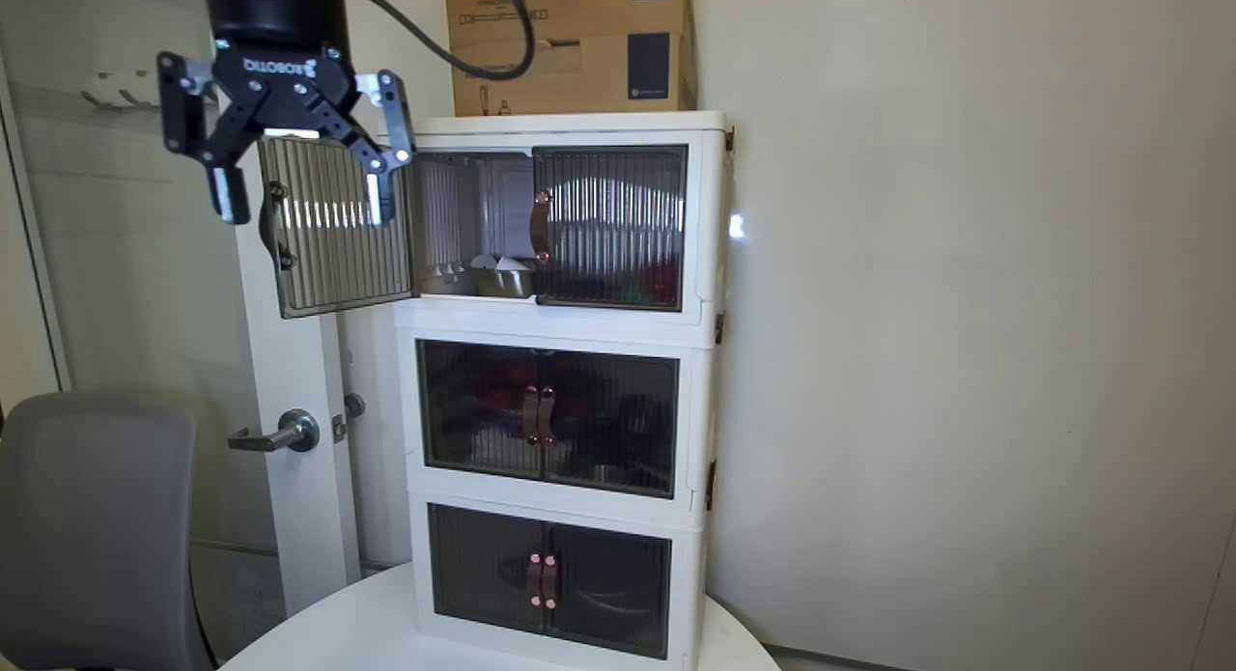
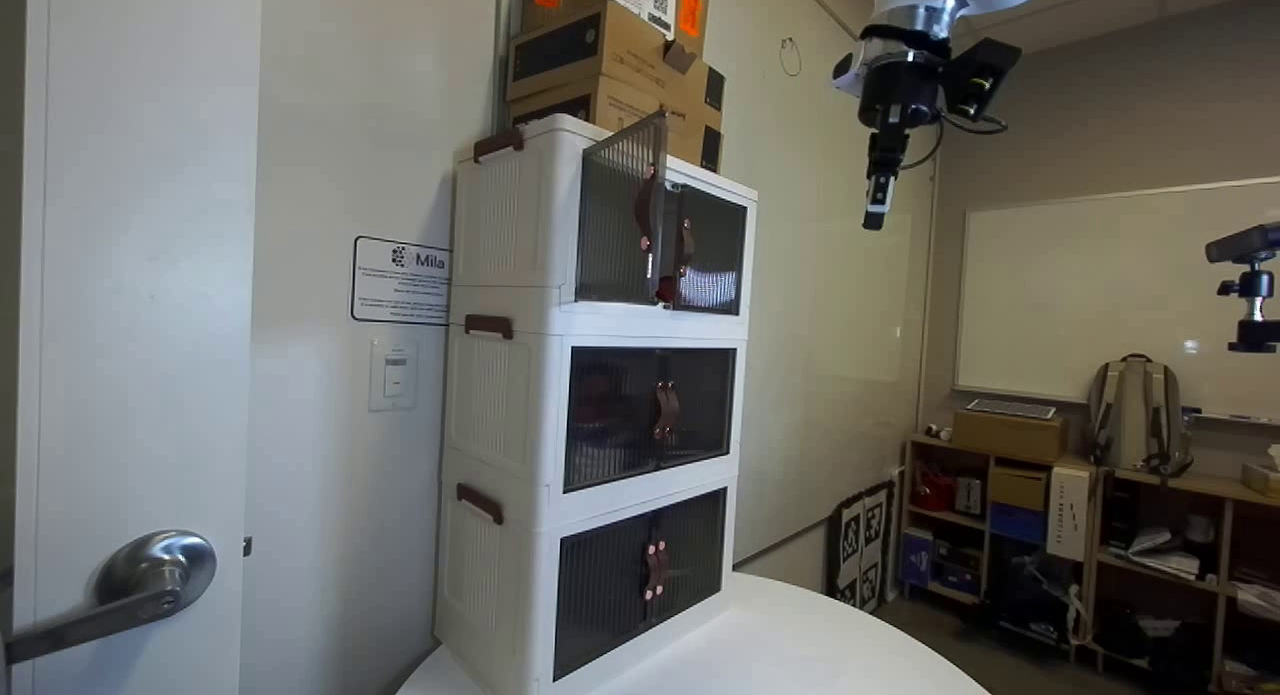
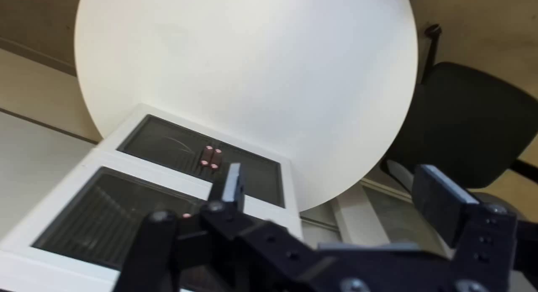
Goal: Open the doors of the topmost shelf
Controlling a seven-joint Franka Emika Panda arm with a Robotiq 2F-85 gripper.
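The topmost shelf [image 1: 711, 227] is the white upper compartment of the cabinet; it also shows in an exterior view [image 2: 512, 215]. Its door nearer the room door [image 1: 338, 270] is swung wide open, also seen from the side [image 2: 615, 230]. Its other ribbed door [image 1: 618, 237] is shut, with a reddish-brown handle; it also shows in an exterior view [image 2: 715, 245]. My gripper [image 1: 305, 200] is open and empty. It overlaps the open door in that view, but in an exterior view the gripper [image 2: 874, 210] hangs apart from the cabinet front. The topmost doors do not show in the wrist view.
Two darker-fronted compartments [image 1: 550, 348] stand below, doors shut, on a round white table [image 3: 252, 52]. Cardboard boxes [image 1: 570, 68] sit on top of the cabinet. A metal bowl [image 1: 502, 282] stands inside the top compartment. A grey chair [image 1: 97, 517] and a room door [image 1: 290, 517] are beside it.
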